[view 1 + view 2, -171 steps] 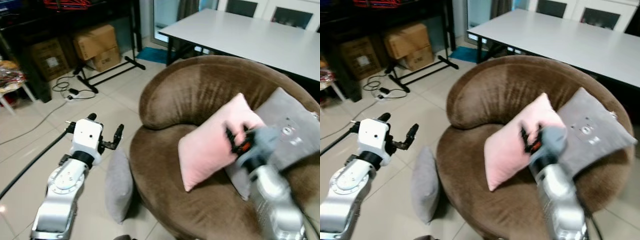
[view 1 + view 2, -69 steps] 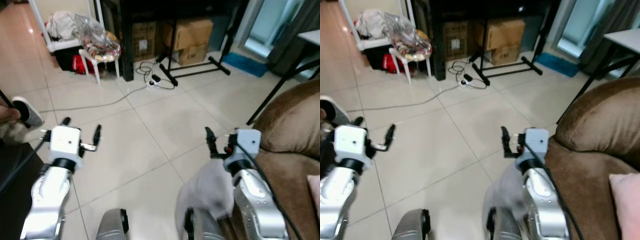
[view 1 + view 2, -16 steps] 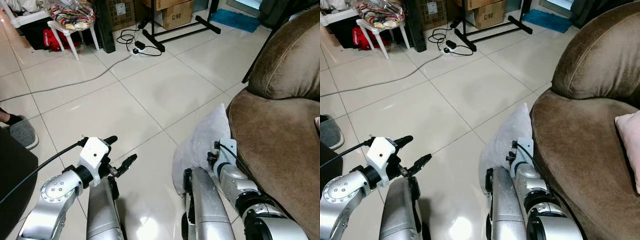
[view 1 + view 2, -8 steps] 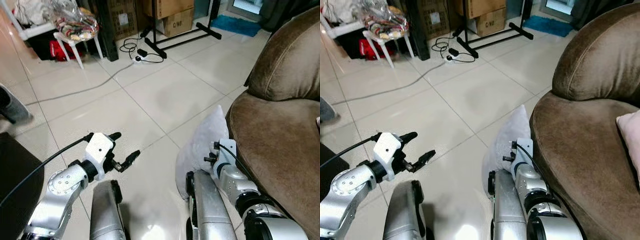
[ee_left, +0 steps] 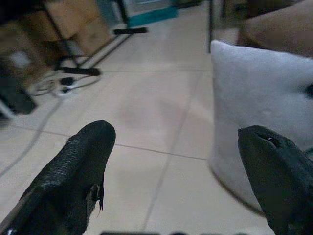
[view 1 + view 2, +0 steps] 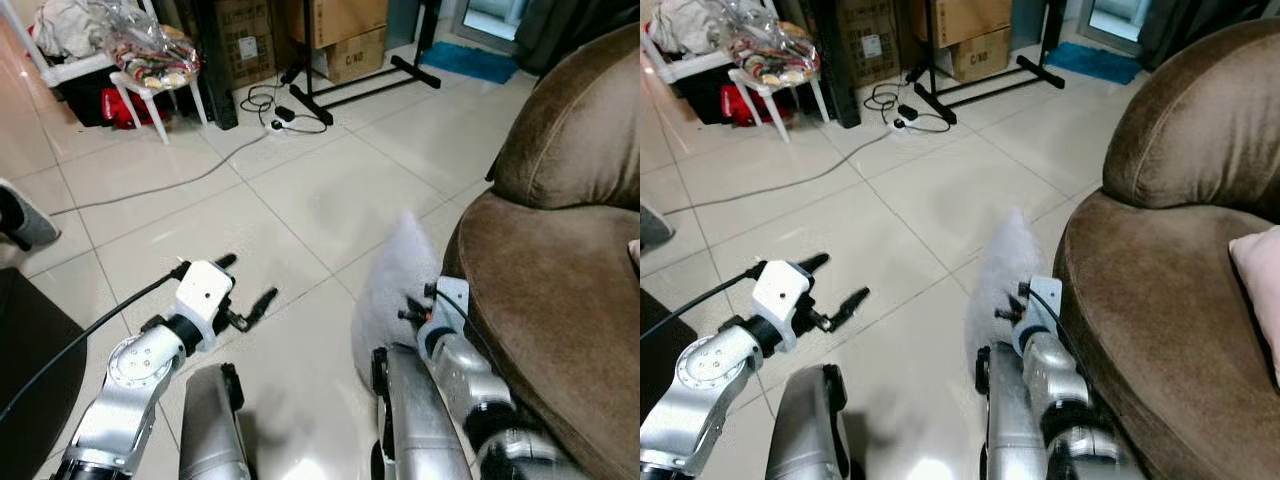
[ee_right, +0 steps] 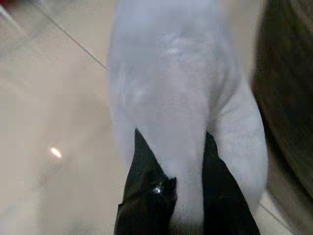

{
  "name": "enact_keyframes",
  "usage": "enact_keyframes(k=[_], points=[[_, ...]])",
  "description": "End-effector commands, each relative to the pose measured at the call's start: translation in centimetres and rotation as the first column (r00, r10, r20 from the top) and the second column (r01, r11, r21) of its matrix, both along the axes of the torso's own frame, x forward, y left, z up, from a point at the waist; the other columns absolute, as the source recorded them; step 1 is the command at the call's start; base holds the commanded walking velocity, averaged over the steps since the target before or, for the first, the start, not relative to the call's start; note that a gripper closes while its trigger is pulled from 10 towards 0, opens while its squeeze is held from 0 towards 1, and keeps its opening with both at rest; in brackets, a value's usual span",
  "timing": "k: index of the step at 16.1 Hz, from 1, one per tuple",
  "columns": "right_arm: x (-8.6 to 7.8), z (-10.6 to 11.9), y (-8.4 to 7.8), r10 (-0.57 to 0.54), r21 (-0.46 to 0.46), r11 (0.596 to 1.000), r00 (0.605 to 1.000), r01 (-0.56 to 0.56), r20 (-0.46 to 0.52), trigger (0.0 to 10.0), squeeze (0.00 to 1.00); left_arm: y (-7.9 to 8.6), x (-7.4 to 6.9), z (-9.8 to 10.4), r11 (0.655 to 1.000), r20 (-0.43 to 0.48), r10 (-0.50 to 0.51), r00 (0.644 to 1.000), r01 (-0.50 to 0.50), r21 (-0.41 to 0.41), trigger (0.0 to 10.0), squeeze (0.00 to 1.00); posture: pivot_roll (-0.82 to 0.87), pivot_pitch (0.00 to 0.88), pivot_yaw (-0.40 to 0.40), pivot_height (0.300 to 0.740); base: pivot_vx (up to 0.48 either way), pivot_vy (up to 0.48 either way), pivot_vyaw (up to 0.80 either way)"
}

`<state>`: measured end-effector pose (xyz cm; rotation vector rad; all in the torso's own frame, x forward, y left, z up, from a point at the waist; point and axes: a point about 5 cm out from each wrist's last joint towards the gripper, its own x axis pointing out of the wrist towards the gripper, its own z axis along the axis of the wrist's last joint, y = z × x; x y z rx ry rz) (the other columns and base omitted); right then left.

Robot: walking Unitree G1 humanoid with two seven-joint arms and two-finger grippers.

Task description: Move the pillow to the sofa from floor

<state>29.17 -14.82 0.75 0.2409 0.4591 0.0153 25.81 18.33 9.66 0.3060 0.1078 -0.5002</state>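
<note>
My right gripper [image 7: 188, 196] has its two black fingers [image 7: 146, 191] pinching the lower edge of the grey pillow [image 6: 395, 275], fabric bunched between them in the wrist view. The pillow stands upright on the tiled floor [image 6: 300, 190], right against the front of the brown sofa [image 6: 560, 290], blurred in the head views. On the sofa seat, at the far right edge of the picture, I can see a sliver of a pink cushion [image 6: 1258, 290]. My left gripper [image 6: 245, 290] hangs over the tiles, well apart from the pillow, fingers spread wide with nothing between them; its wrist camera looks past both fingertips [image 5: 78, 166] at the pillow's flat side. Further back there are cardboard boxes [image 6: 345, 35] stacked behind a black stand [image 6: 350, 85]; they look closed and I cannot tell what is inside. A small white stool [image 6: 155, 80] carries a heap of bright packets in clear plastic [image 6: 150, 45], with something red [image 6: 125, 105] on the floor beneath. A cable [image 6: 170, 180] trails across the tiles to a power strip [image 6: 285, 113], and a blue mat [image 6: 480, 60] lies near the glass door
</note>
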Motion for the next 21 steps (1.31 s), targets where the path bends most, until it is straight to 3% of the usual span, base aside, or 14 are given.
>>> enact_keyframes(k=[1, 3, 4, 5, 6, 8, 10, 14, 21], points=[[1.0, 3.0, 0.2, 0.011, 0.055, 0.998, 0.986, -0.021, 0.167, 0.0, 0.00, 0.6, 0.2, 0.5, 0.998, 0.044, 0.056, 0.997, -0.057, 0.016, 10.0, 0.12, -0.05, 0.000, 0.005, 0.493, 0.000, 0.000, 0.00], [0.2, 6.6, -0.3, -0.012, 0.126, 0.992, 0.946, -0.031, 0.325, 0.0, 0.00, 0.8, 0.2, 1.7, 0.994, 0.098, 0.110, 0.989, -0.109, -0.021, 10.0, 0.13, -0.05, 0.000, 0.012, 0.493, 0.000, 0.000, 0.00], [-1.2, 10.2, -1.0, -0.043, 0.131, 0.991, 0.901, -0.015, 0.432, 1.1, 0.00, 0.8, 0.0, 2.9, 0.988, 0.142, 0.152, 0.978, -0.147, -0.046, 10.0, 0.12, -0.06, 0.000, 0.023, 0.493, 0.000, 0.000, 0.00], [-1.4, 10.5, -1.1, -0.053, 0.124, 0.992, 0.905, 0.000, 0.421, 1.1, 0.00, 0.7, -0.1, 3.1, 0.987, 0.150, 0.159, 0.976, -0.153, -0.051, 10.0, 0.12, -0.06, 0.000, 0.023, 0.493, 0.000, 0.000, 0.00], [-2.0, 11.6, -0.6, 0.005, 0.107, 0.993, 0.896, -0.058, 0.444, 10.0, 0.00, 0.5, -0.3, 3.7, 0.985, 0.158, 0.169, 0.973, -0.161, -0.064, 10.0, 0.09, -0.07, 0.000, 0.026, 0.493, 0.000, 0.000, 0.00], [-3.0, 12.7, -0.4, 0.012, 0.043, 0.998, 0.874, -0.038, 0.486, 10.0, 0.00, 0.3, 0.0, 4.4, 0.981, 0.179, 0.187, 0.966, -0.175, -0.084, 10.0, 0.09, -0.07, 0.000, 0.021, 0.498, 0.000, 0.000, 0.00], [-3.4, 13.0, -0.3, 0.003, 0.031, 0.999, 0.889, -0.019, 0.459, 10.0, 0.00, -0.1, 0.2, 4.5, 0.979, 0.184, 0.196, 0.963, -0.183, -0.085, 10.0, 0.09, -0.07, 0.000, 0.020, 0.518, 0.000, 0.000, 0.00], [-3.3, 13.6, -0.1, 0.007, 0.011, 1.000, 0.891, -0.014, 0.453, 10.0, 0.00, -0.7, 0.0, 4.2, 0.977, 0.163, 0.205, 0.965, -0.193, -0.089, 10.0, 0.10, -0.08, 0.000, 0.016, 0.558, 0.000, 0.000, 0.00], [-3.2, 13.1, -1.3, -0.059, 0.004, 0.998, 0.913, 0.062, 0.403, 10.0, 0.00, -0.2, 0.3, 3.7, 0.972, 0.166, 0.235, 0.958, -0.232, -0.036, 10.0, 0.10, -0.09, 0.000, 0.016, 0.618, 0.000, 0.000, 0.00]])
